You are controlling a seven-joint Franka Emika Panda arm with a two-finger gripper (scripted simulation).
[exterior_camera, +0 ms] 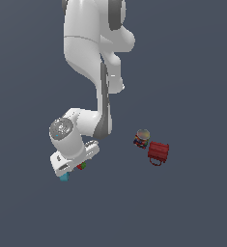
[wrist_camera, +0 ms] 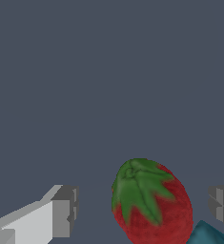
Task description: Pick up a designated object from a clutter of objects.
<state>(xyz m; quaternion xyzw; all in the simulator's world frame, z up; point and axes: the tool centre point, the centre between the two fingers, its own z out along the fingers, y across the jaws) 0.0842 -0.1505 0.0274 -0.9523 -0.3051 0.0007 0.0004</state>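
The red strawberry (wrist_camera: pixel 151 202) with its green leafy cap fills the wrist view between my two grey fingertips (wrist_camera: pixel 66 212), with a gap on each side. My gripper (wrist_camera: pixel 144 207) is open around it and touches nothing. In the exterior view only a sliver of the strawberry (exterior_camera: pixel 81 166) shows under the white hand, and the gripper's fingers are hidden there. The cyan studded brick (exterior_camera: pixel 64 178) lies right beside it, and its edge shows in the wrist view (wrist_camera: pixel 208 234) next to the strawberry.
The small multicoloured can with a grey top (exterior_camera: pixel 142 138) and the dark-red ribbed box with a handle (exterior_camera: pixel 158 152) lie together at the exterior view's right, well apart from the hand. The floor is plain dark grey.
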